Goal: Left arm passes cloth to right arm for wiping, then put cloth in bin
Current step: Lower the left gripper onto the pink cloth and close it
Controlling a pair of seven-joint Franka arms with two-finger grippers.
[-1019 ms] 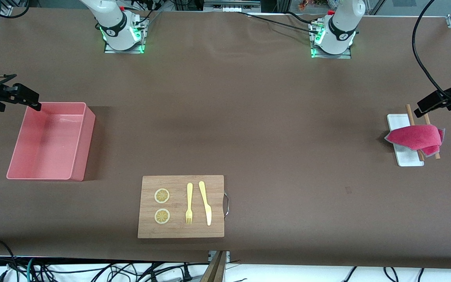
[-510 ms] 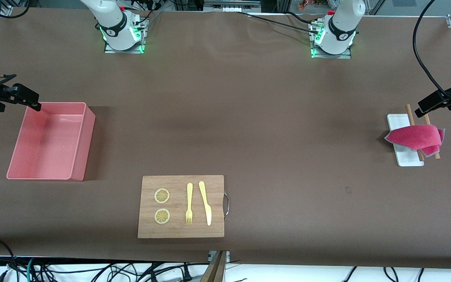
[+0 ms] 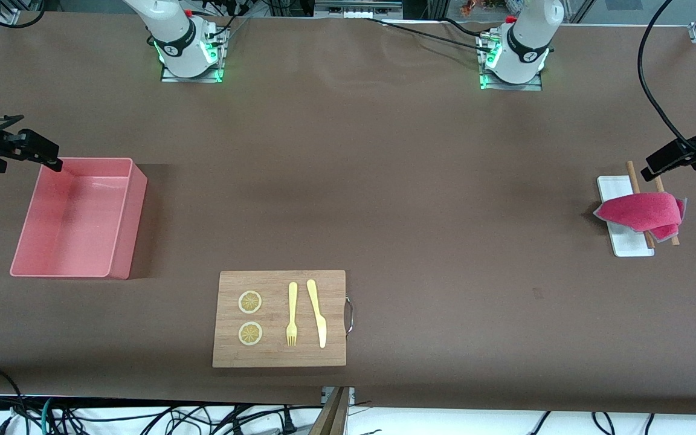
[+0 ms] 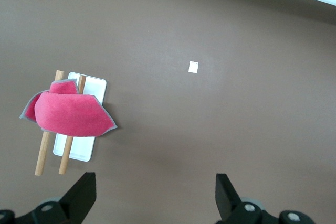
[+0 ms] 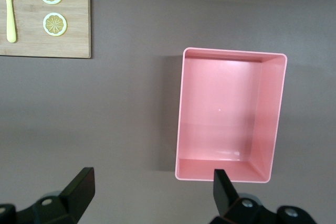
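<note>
Near the open left end effector (image 4: 152, 195), the cloth (image 4: 71, 115) lies ungrasped.

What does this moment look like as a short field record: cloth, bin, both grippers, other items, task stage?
cloth: magenta cloth draped over white tray and two wooden sticks, toward the left arm's end
bin: salmon-pink bin empty, toward the right arm's end
left gripper: left gripper open, up in the air near the cloth
right gripper: right gripper open, above the bin's edge
other: cutting board with two lemon slices, fork, knife
stage: cloth not yet picked up
</note>
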